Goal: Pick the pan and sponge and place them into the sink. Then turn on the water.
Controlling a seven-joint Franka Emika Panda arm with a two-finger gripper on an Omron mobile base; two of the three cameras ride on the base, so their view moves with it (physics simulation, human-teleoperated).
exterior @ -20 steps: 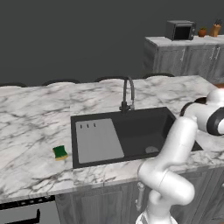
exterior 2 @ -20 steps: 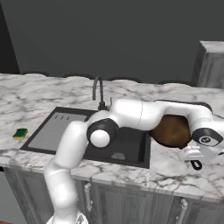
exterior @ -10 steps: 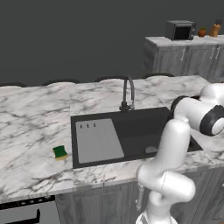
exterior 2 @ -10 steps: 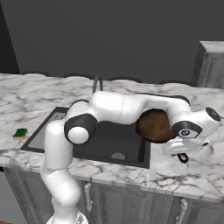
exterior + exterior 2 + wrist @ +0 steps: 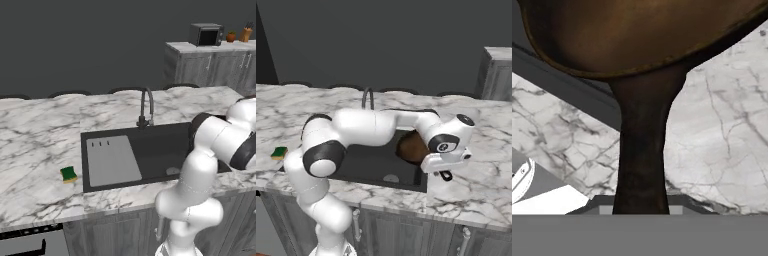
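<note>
Pan [image 5: 412,148] handle in closed pincer [image 5: 445,170]

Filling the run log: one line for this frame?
gripper: shut on pan handle | pan: over sink right edge | sponge: on counter, left

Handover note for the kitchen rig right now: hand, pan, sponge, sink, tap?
Hand: shut on the pan's handle, holding the pan tilted above the sink's right edge, not yet set down.
Sponge: on the marble counter left of the sink, untouched.
Faucet: no water running.
Done: pan picked up and brought to the sink.
Left: lower and release the pan in the basin, fetch the sponge, drop it in, turn on the water.
</note>
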